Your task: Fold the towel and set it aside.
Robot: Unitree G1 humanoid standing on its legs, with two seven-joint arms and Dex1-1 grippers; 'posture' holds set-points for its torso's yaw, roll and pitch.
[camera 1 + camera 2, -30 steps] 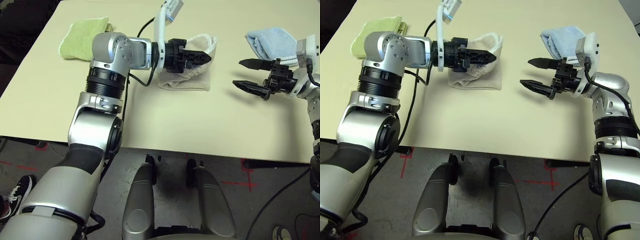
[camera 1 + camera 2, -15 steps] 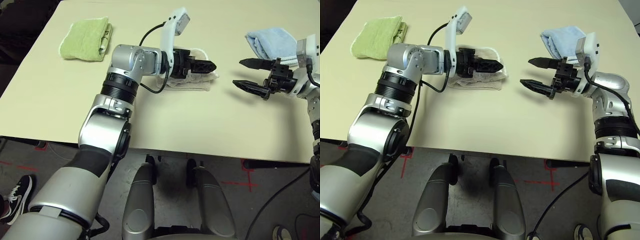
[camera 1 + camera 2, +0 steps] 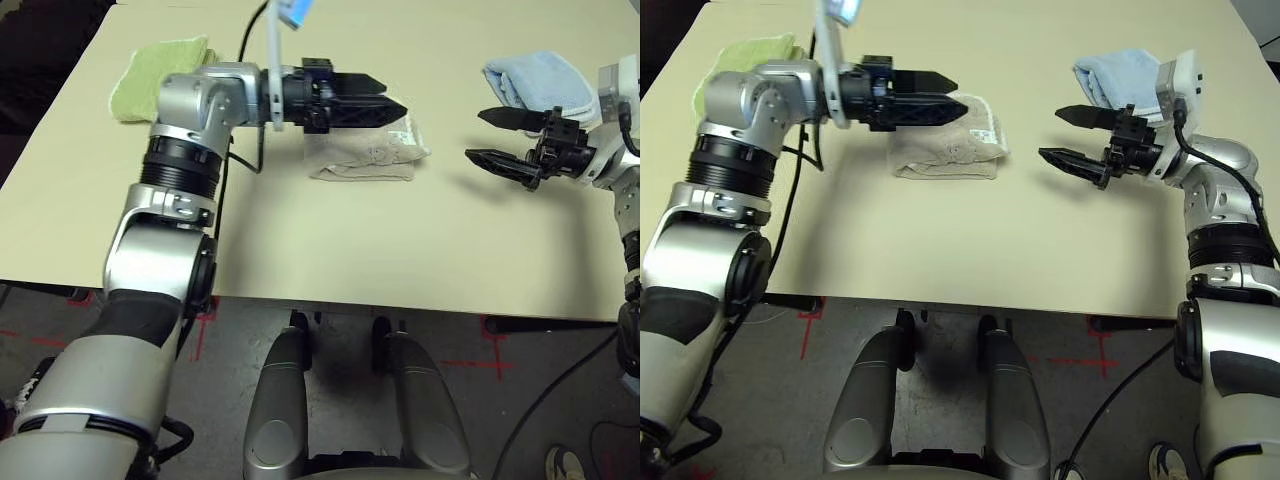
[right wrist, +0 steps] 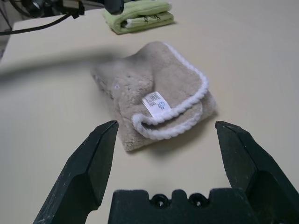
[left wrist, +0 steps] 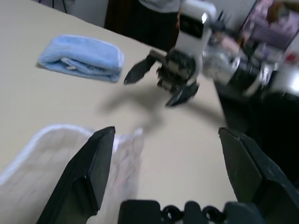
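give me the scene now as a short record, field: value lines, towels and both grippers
beige towel: folded, lying flat mid-table, white edging and a small label facing the right gripper
blue towel: folded, far right of the table
green towel: folded, far left, partly behind the left arm
left gripper: open, empty, well above the beige towel, pointing right
right gripper: open, empty, off the table, aimed at the beige towel
table: cream surface
task status: towel folded, released
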